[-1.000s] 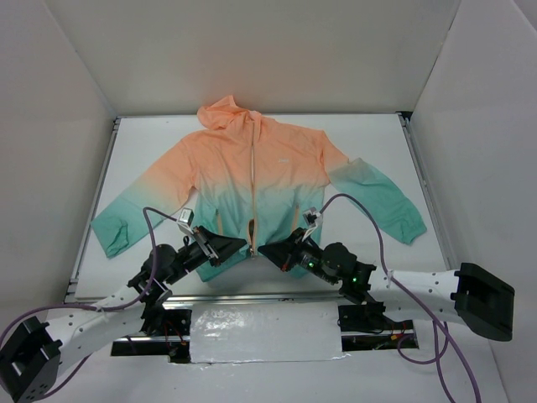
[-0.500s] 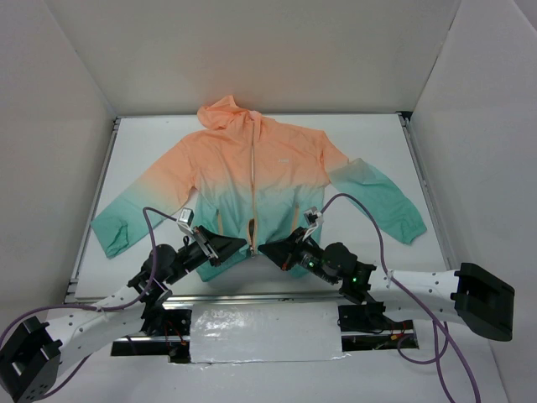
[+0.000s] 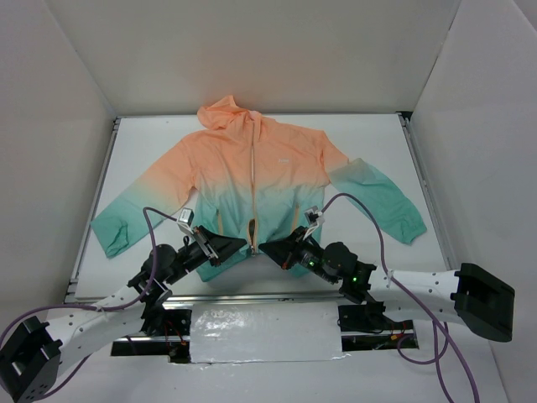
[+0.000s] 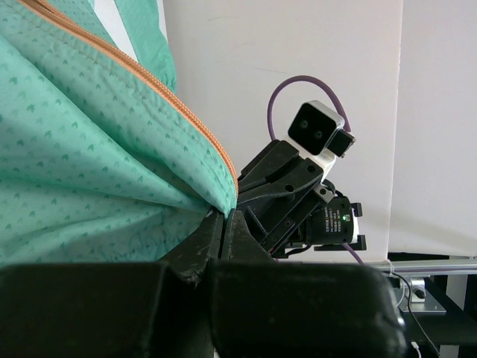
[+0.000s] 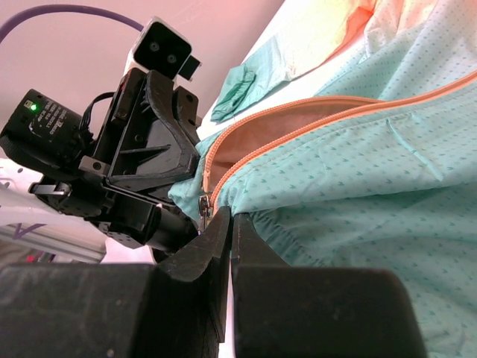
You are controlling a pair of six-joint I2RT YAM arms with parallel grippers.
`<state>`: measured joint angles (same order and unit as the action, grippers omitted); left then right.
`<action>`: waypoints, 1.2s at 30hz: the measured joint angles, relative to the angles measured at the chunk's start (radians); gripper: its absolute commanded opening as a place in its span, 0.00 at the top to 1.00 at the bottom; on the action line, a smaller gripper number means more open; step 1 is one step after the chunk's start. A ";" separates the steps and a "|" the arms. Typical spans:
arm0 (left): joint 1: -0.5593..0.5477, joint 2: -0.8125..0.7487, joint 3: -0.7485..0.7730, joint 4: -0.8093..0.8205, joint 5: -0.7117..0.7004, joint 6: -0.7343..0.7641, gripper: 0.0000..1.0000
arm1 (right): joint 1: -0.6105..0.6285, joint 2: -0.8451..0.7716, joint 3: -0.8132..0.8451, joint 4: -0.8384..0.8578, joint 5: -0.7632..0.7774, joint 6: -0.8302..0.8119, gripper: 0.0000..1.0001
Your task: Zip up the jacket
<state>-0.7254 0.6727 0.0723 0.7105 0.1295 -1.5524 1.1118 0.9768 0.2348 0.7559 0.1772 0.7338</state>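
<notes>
Jacket (image 3: 277,168) flat on table (image 3: 369,134), front up. Hood (image 3: 225,111) at far end, hem at near edge. One sleeve (image 3: 117,225) spread out to left, other sleeve (image 3: 390,197) to right. Zipper (image 3: 252,168) runs down middle, far to near. Left hand (image 3: 244,248) at hem just left of zipper's near end, right hand (image 3: 263,248) just right of it. Hands tip to tip, close together.

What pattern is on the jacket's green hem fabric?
Jacket hem: tiny darker teal chevrons; left wrist view.
</notes>
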 measured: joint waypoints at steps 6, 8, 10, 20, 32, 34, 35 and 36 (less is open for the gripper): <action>0.000 0.012 0.000 0.003 0.004 0.000 1.00 | -0.004 0.000 0.000 0.000 -0.001 0.000 1.00; 0.000 0.016 0.000 0.007 0.005 0.000 1.00 | -0.005 0.000 0.000 0.000 -0.001 0.000 1.00; 0.000 0.019 0.000 0.011 0.006 -0.001 1.00 | -0.006 0.000 0.000 0.000 -0.001 0.000 1.00; 0.000 0.026 0.000 0.023 0.010 -0.022 1.00 | -0.014 0.001 0.000 0.003 -0.002 0.000 1.00; 0.000 0.042 0.000 0.037 0.020 -0.025 1.00 | -0.039 0.006 0.001 0.007 -0.024 -0.013 1.00; 0.000 0.046 0.000 0.038 0.023 -0.025 1.00 | -0.040 0.016 0.002 0.009 -0.030 -0.014 1.00; -0.001 0.047 0.000 0.038 0.024 -0.025 1.00 | -0.040 0.021 0.003 0.010 -0.034 -0.014 1.00; -0.002 0.047 0.000 0.038 0.024 -0.025 1.00 | -0.041 0.026 0.003 0.013 -0.036 -0.014 1.00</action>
<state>-0.7269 0.7197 0.0723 0.7486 0.1539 -1.5776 1.0706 1.0031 0.2375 0.7685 0.1413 0.7193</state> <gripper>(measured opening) 0.039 0.018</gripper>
